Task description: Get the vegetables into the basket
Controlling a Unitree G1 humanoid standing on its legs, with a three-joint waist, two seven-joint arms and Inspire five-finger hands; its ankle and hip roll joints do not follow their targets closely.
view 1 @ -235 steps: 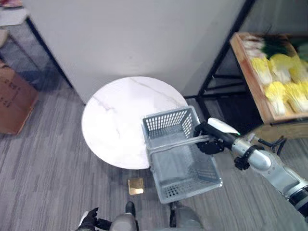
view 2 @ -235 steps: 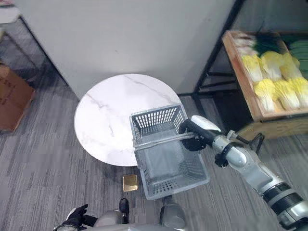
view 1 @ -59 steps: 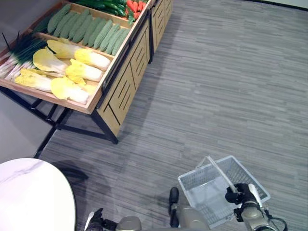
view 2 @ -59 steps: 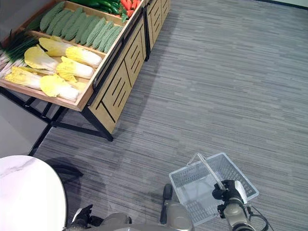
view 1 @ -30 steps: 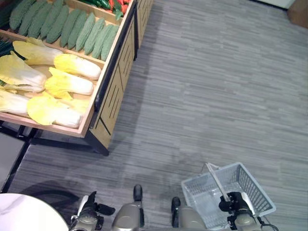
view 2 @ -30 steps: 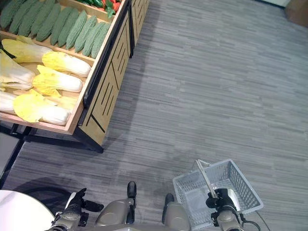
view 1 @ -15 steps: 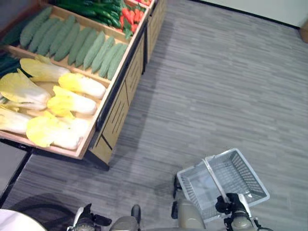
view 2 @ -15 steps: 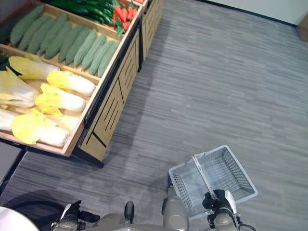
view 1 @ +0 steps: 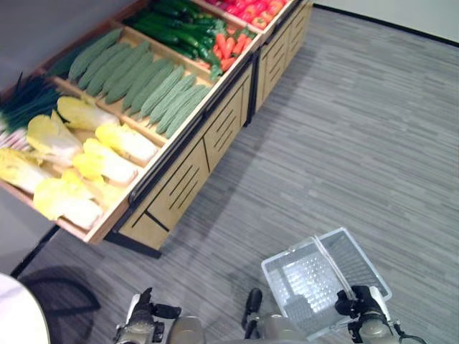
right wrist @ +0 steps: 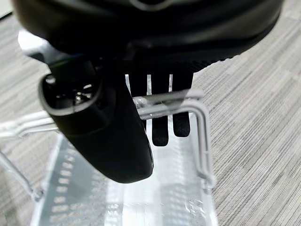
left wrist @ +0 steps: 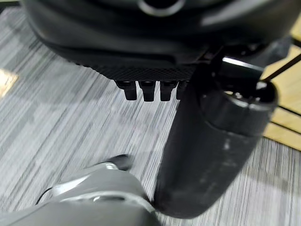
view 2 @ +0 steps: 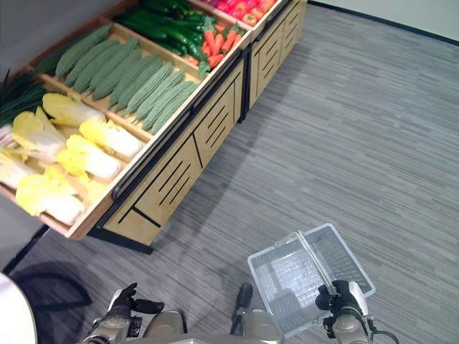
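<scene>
Right wrist view: right hand (right wrist: 141, 117) curled round the clear handle (right wrist: 164, 101) of the grey plastic basket (view 2: 310, 276), empty and hanging low beside the body. Left hand (view 1: 143, 319) down at the lower left, fingers wide open, holding nothing. Vegetables on the wooden produce stand (view 1: 190, 179), in adjoining compartments: napa cabbages (view 1: 107, 161), bitter gourds (view 1: 154, 82), chillies (view 2: 215, 43). Risk: basket swinging and slipping along the handle while walking, or clipping the stand's edge on approach.
</scene>
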